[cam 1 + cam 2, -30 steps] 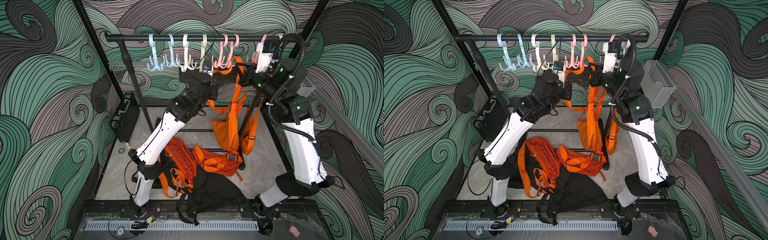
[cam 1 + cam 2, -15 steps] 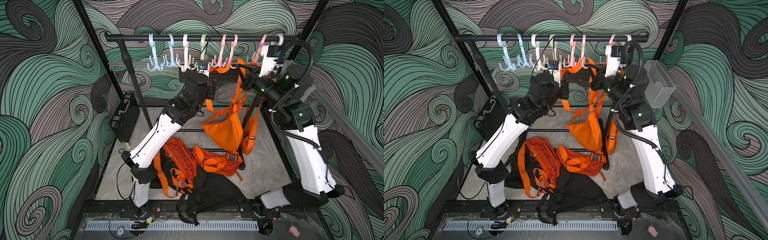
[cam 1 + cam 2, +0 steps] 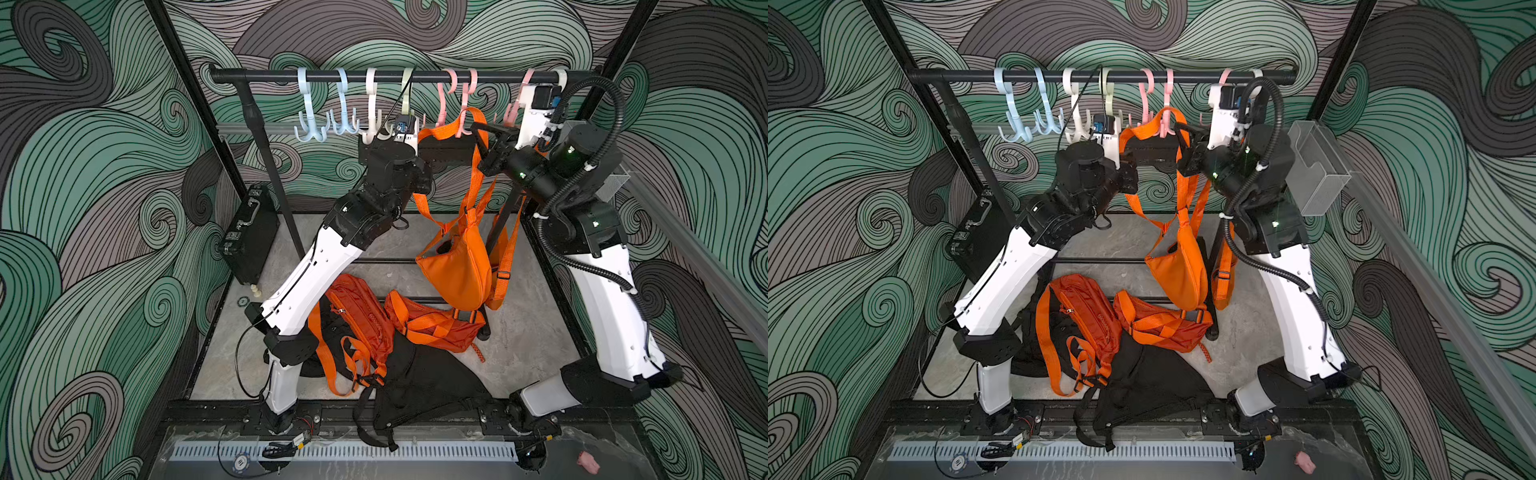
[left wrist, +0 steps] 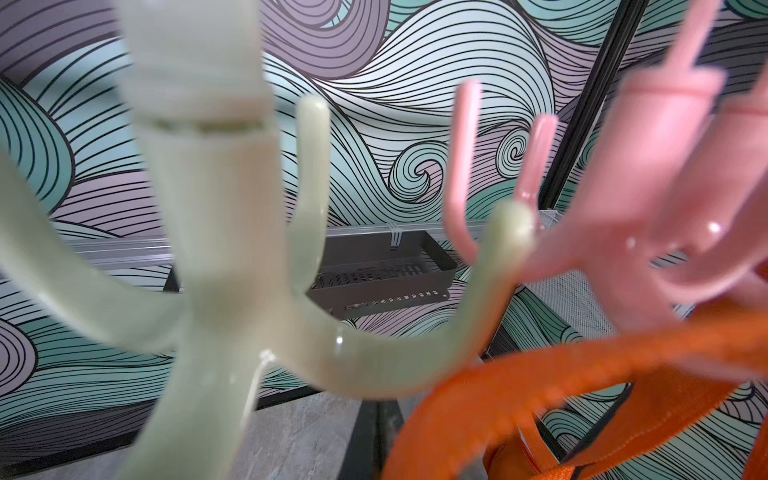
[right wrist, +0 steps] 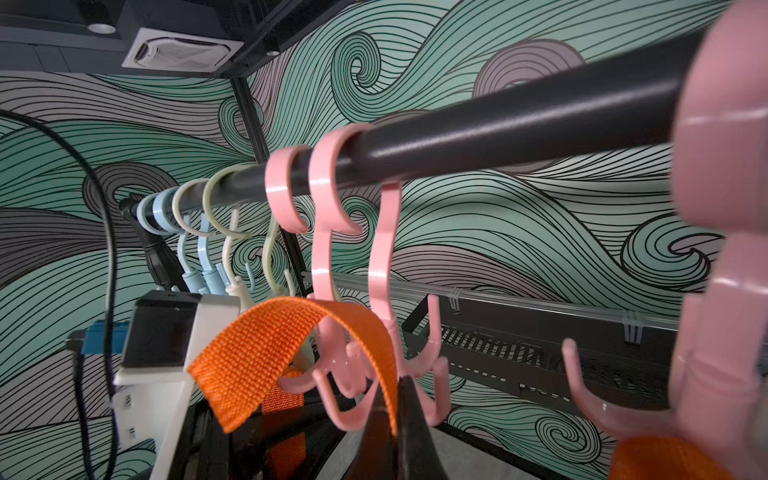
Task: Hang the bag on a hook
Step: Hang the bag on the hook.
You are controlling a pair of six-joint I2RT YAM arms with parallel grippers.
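**Fingers (image 5: 411, 449) clenched on the strap (image 5: 291, 345), loop raised to the pink hook (image 5: 321, 266)**

We found the right gripper (image 3: 484, 143) pinching the orange strap, its tips closed tight on the webbing in the right wrist view. The left gripper (image 3: 467, 153) was closed too and lay inside the loop. Whether it nipped the strap or only propped it we could not tell (its own camera showed blurred prongs and webbing, the closed fingertips beside the strap).

Over the last second both arms had shifted. The left arm had reared up, the right had drawn back and come in again, and the crown of the loop had climbed a little. It now arched right at the prongs of the pink hook on the rail (image 5: 498, 129). The bag (image 3: 457, 270) had swung and turned meanwhile. It hung in the air between the arms, clear of the other bags (image 3: 361, 324) on the floor.

We judged the loop high enough to pass over a prong, but we could not see it seated, and the grippers seemed to bear the weight. What remained, in our view, was to ease the strap down onto a prong and only then let go.
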